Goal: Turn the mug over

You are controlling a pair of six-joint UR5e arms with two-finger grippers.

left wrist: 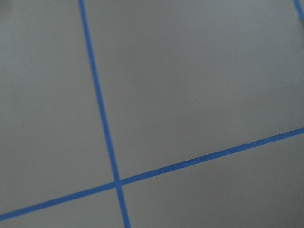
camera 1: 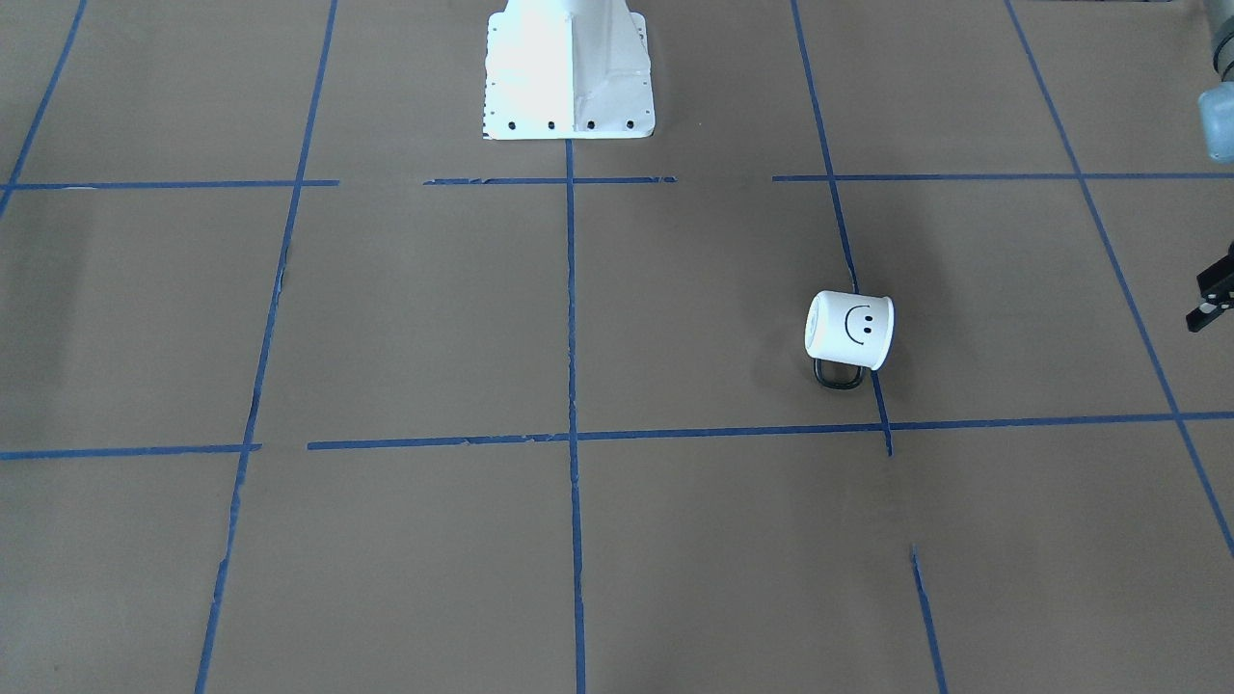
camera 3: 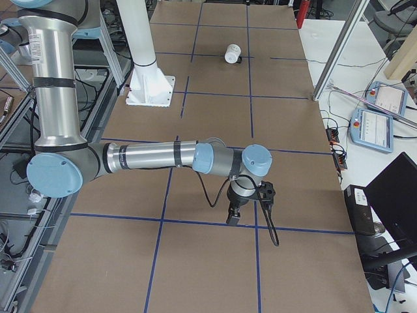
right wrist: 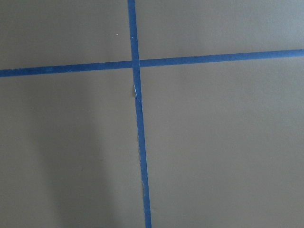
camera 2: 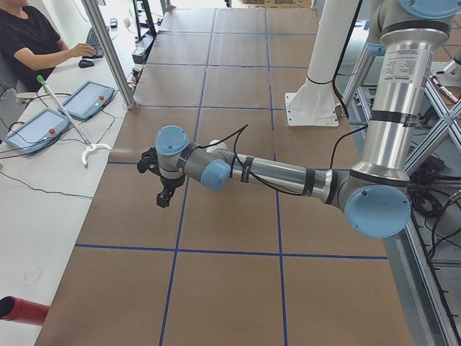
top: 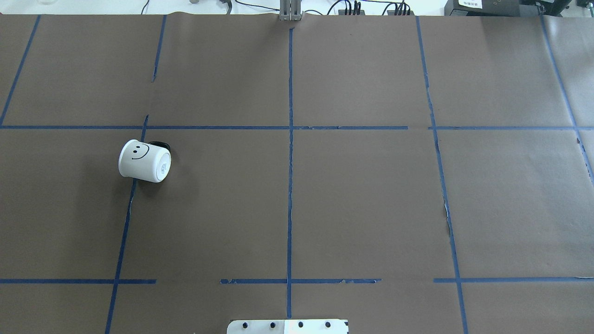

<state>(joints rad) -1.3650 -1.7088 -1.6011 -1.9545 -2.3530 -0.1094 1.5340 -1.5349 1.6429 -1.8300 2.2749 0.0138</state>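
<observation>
The white mug [camera 1: 848, 331] with a black smiley lies on its side on the brown paper, on the robot's left half of the table. It also shows in the overhead view [top: 145, 161] and far off in the exterior right view [camera 3: 232, 53]. Its smiley faces up, its base faces the table's middle, and its black handle [camera 1: 837, 374] rests on the operators' side. My left gripper [camera 1: 1213, 294] is cut by the view's edge, apart from the mug, and hovers above the table [camera 2: 164, 196]; I cannot tell its state. My right gripper [camera 3: 233, 218] hangs over the table's far right end; I cannot tell its state.
Blue tape lines form a grid on the paper [top: 290, 185]. The white robot base [camera 1: 569, 72] stands at mid table on the robot's side. An operator [camera 2: 29, 40] sits at a side desk with teach pendants [camera 2: 86, 99]. Both wrist views show only paper and tape.
</observation>
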